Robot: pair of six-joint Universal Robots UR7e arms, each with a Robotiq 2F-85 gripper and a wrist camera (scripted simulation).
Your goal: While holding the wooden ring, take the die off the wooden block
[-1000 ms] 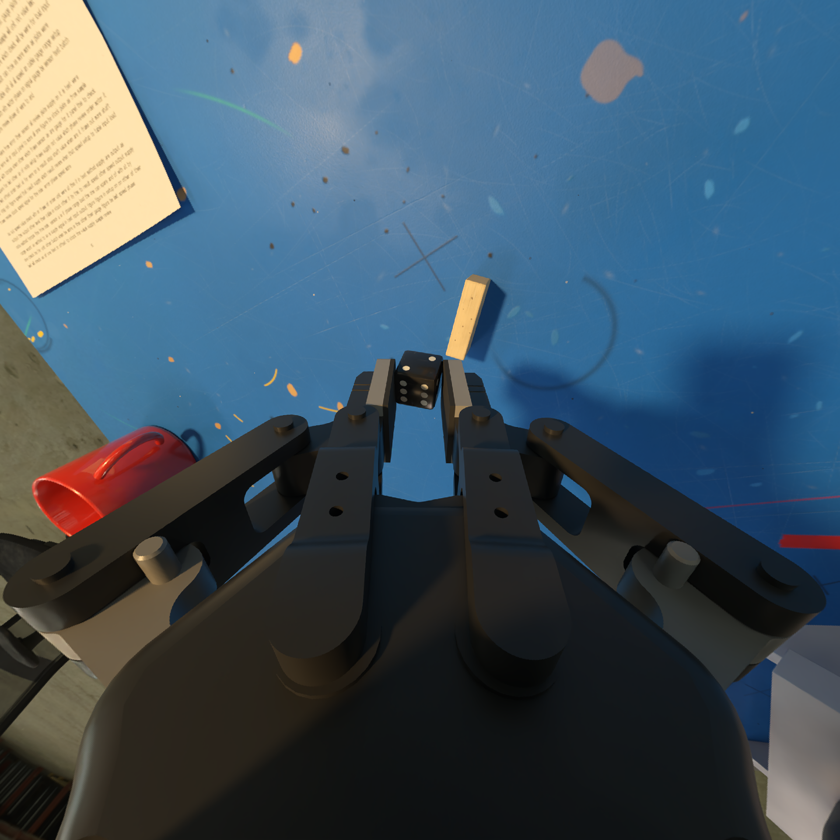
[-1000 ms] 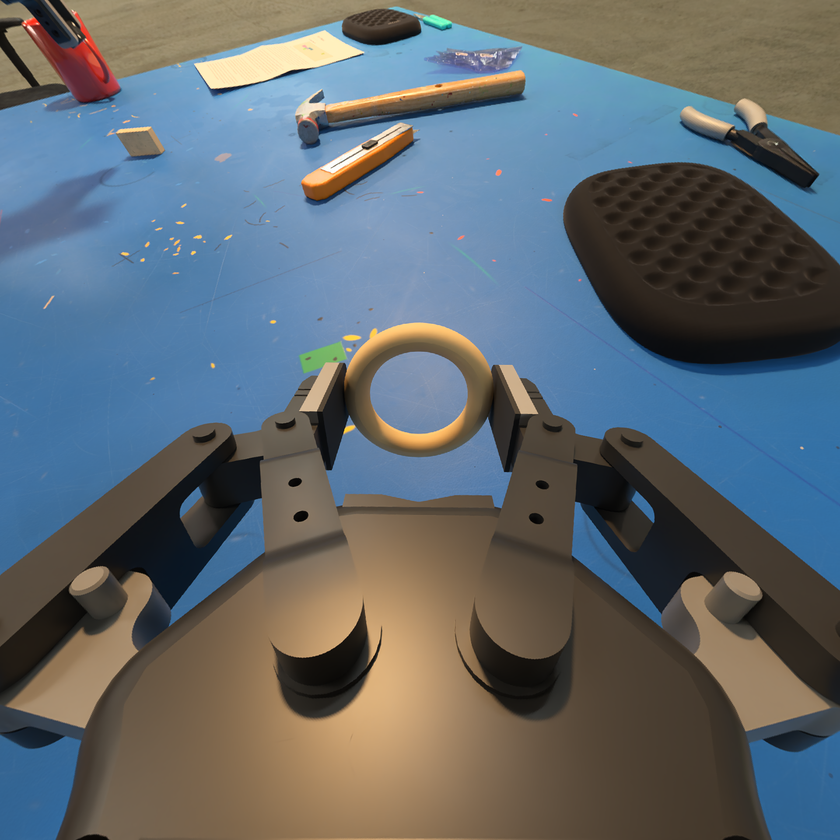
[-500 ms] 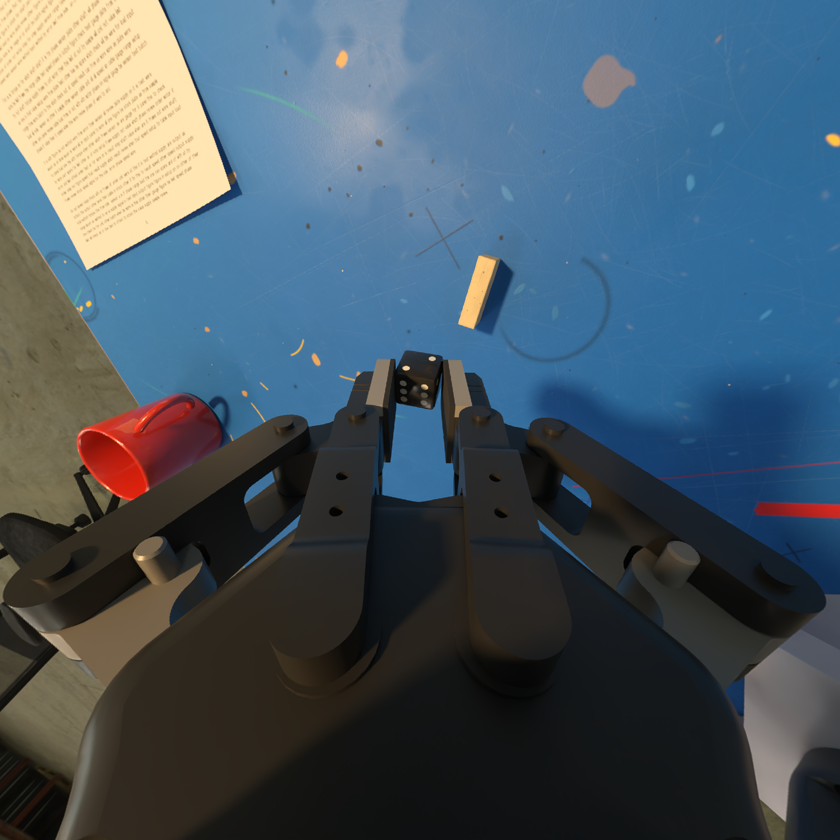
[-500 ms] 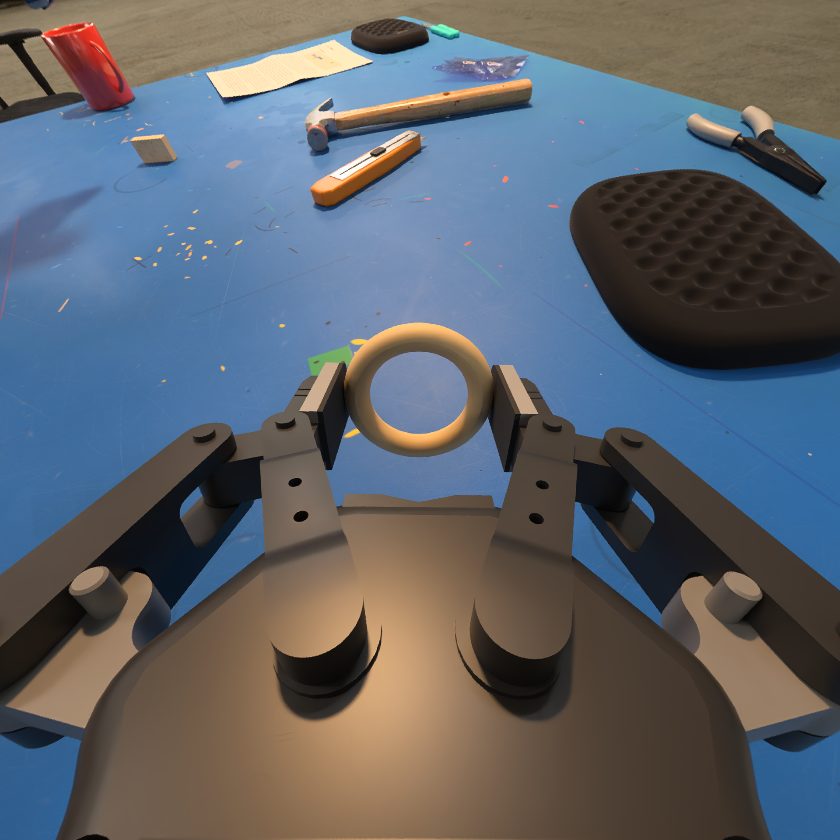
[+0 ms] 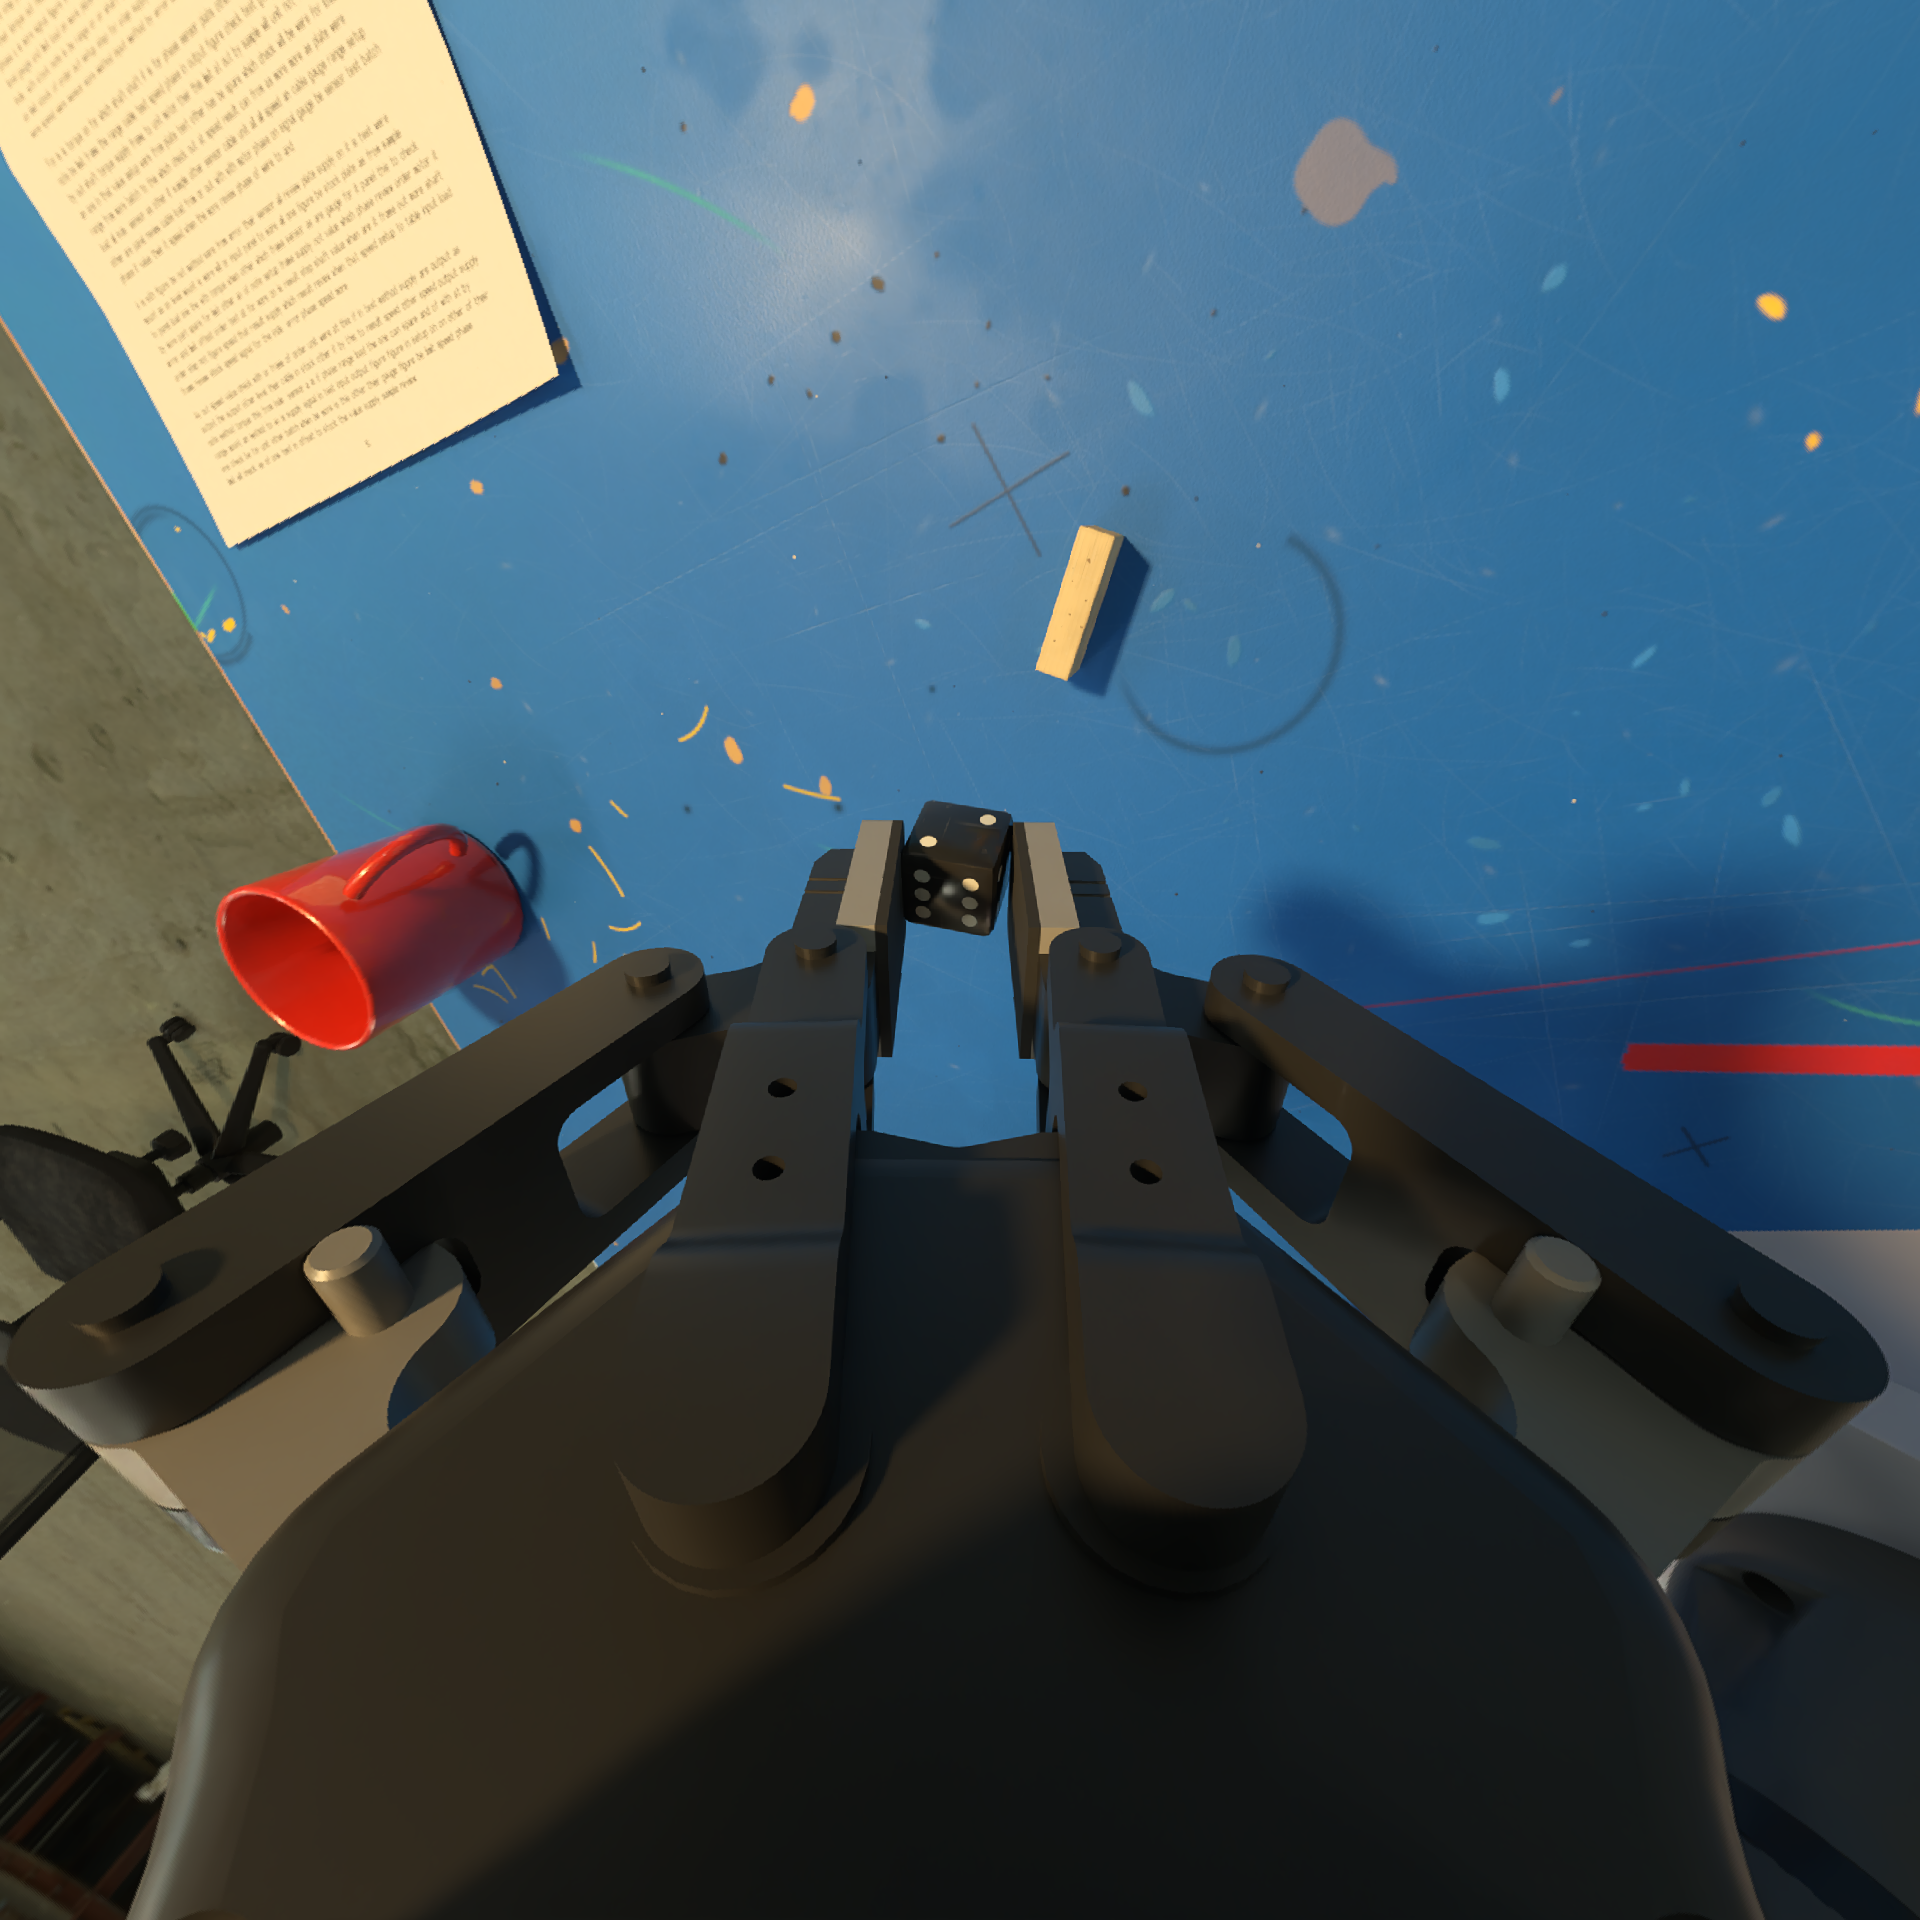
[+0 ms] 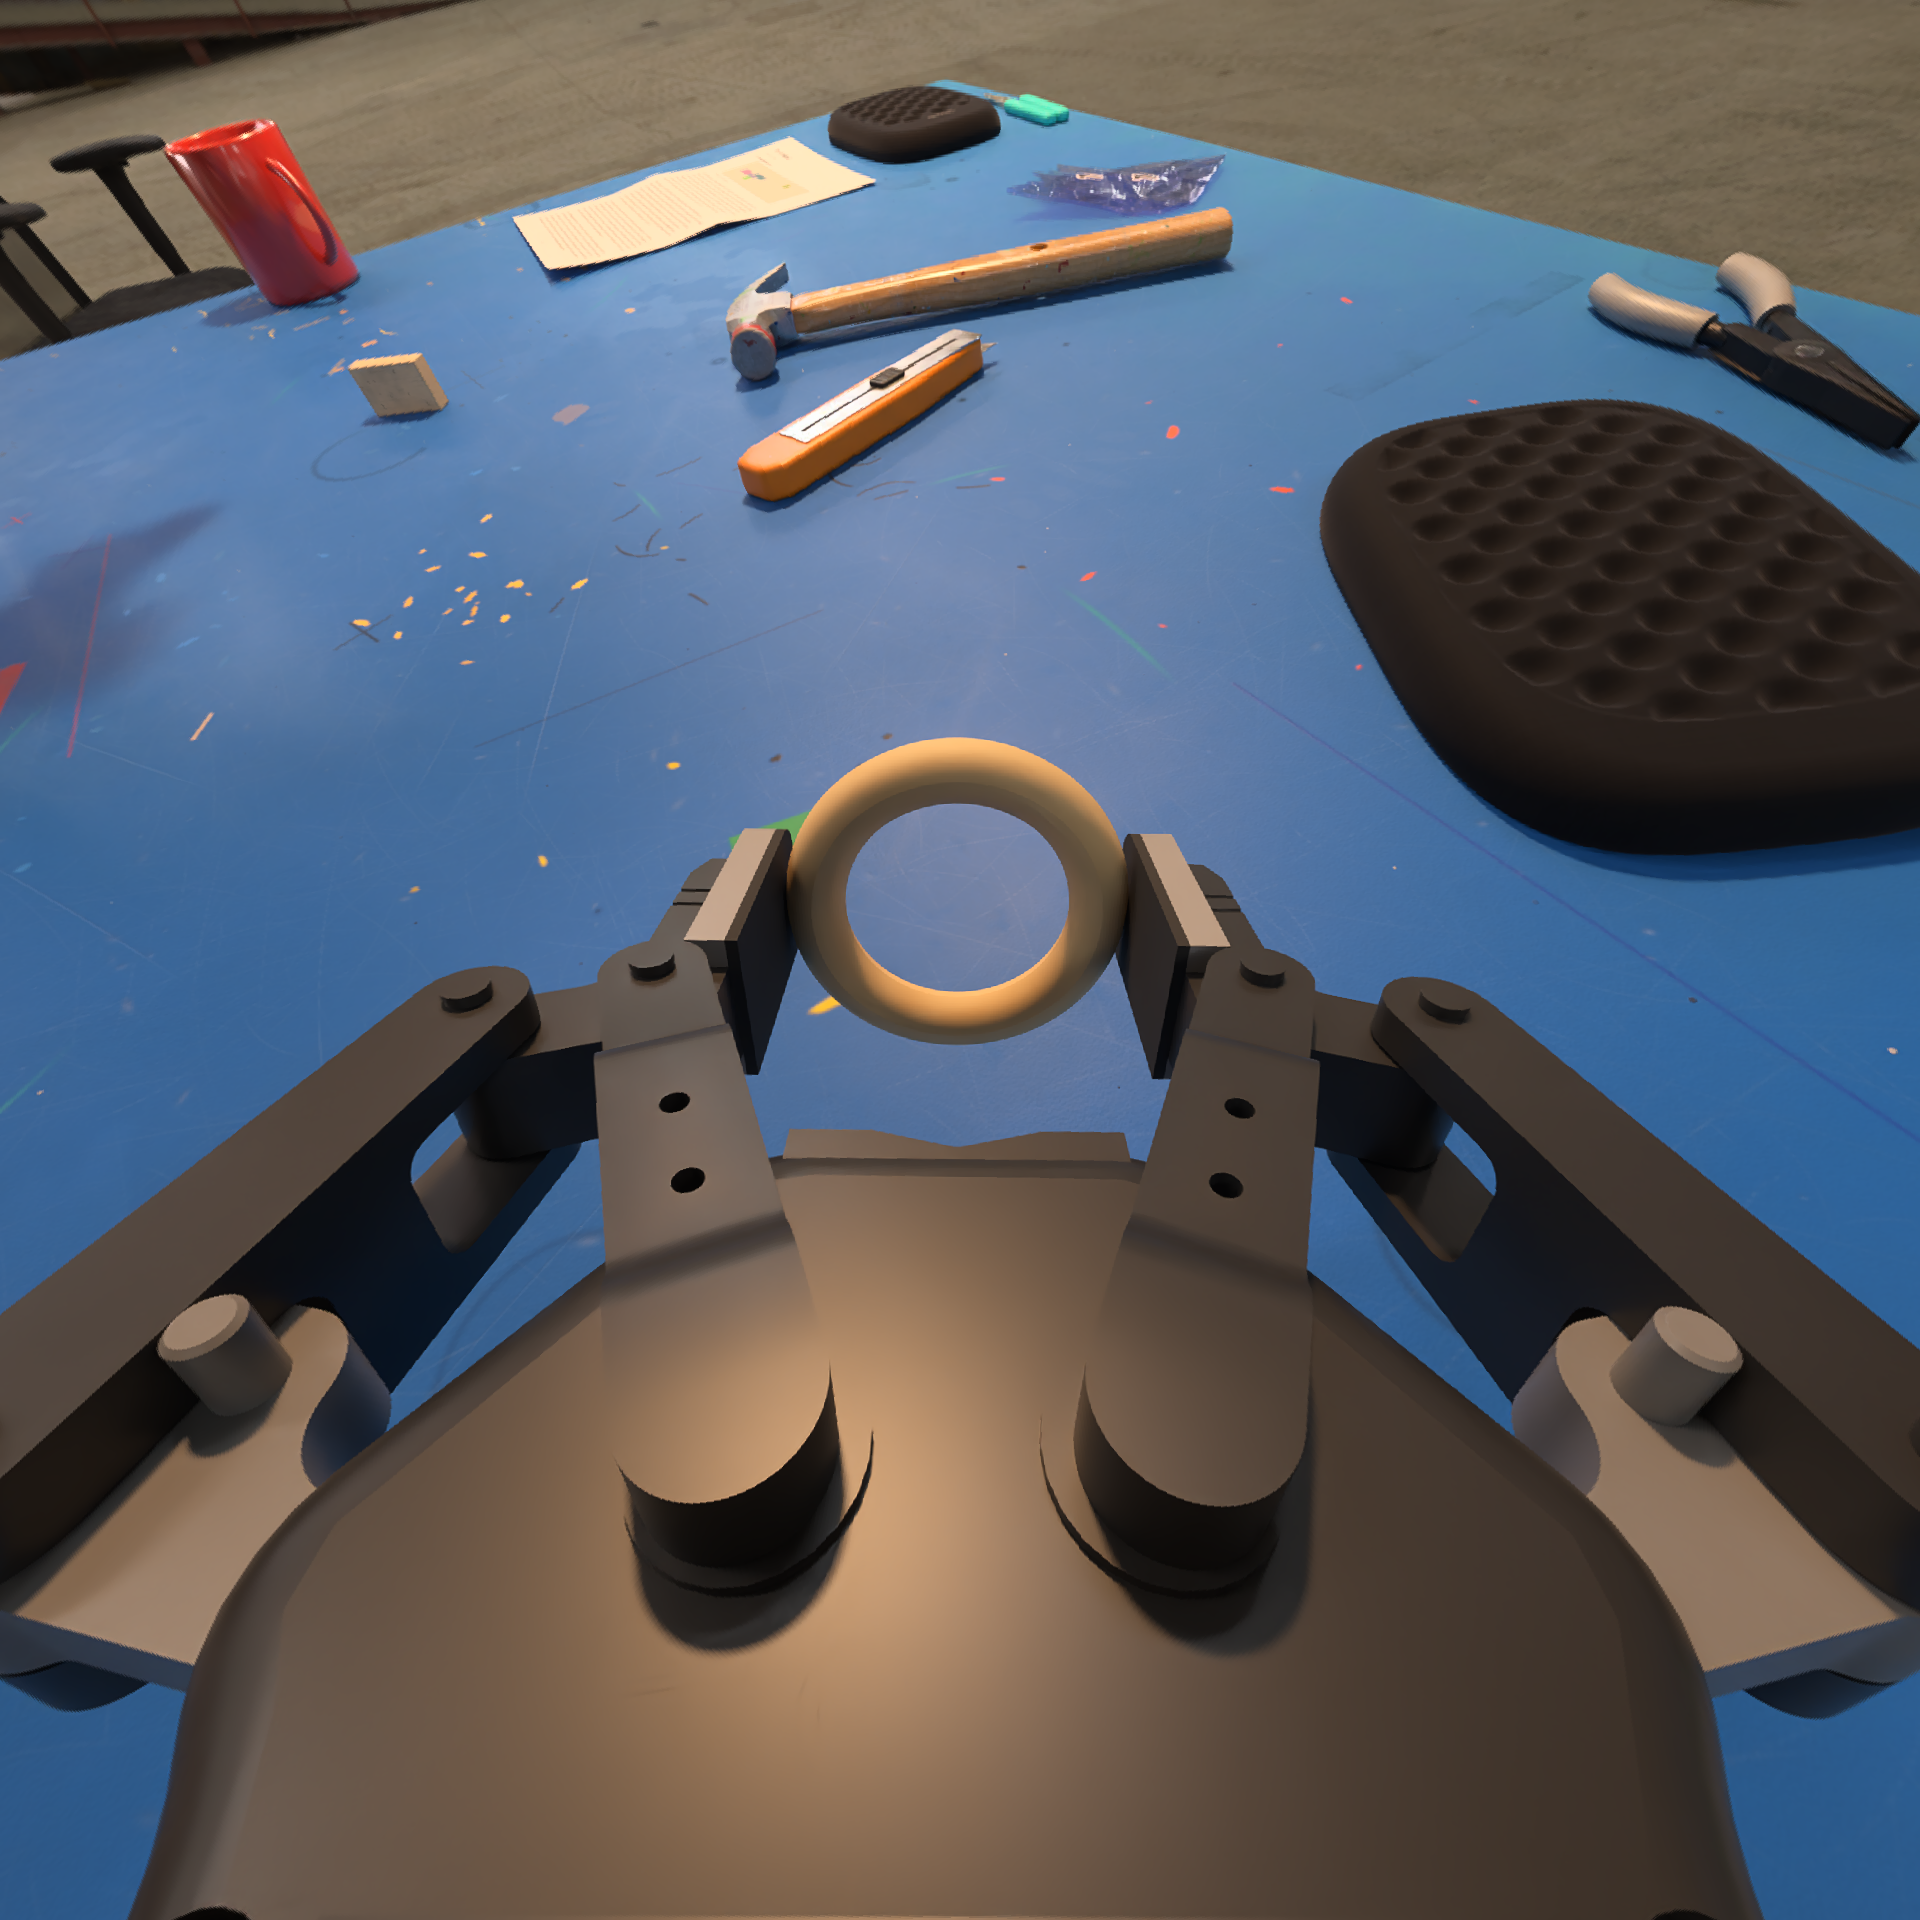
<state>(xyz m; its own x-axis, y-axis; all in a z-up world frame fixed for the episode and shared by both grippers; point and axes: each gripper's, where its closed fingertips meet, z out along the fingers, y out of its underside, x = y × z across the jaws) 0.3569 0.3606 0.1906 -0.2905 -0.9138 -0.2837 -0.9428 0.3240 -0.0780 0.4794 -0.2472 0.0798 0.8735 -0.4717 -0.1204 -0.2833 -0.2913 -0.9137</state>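
My left gripper (image 5: 956,883) is shut on a black die (image 5: 958,864) with white pips and holds it high above the blue table. The wooden block (image 5: 1081,603) lies on the table well below and beyond the die, with nothing on it; it also shows far left in the right wrist view (image 6: 398,383). My right gripper (image 6: 956,904) is shut on the wooden ring (image 6: 826,940), held upright by its two sides above the table.
A red mug (image 5: 364,935) (image 6: 265,213) stands near the table's left edge, by a printed sheet (image 5: 260,239) (image 6: 691,197). A hammer (image 6: 977,275), orange utility knife (image 6: 862,426), pliers (image 6: 1756,338), plastic bag (image 6: 1122,182) and two black dimpled pads (image 6: 1652,613) (image 6: 914,120) lie around.
My left gripper has risen with the die; the block, mug and sheet look smaller and farther. The right gripper has also lifted slightly with the ring still held.
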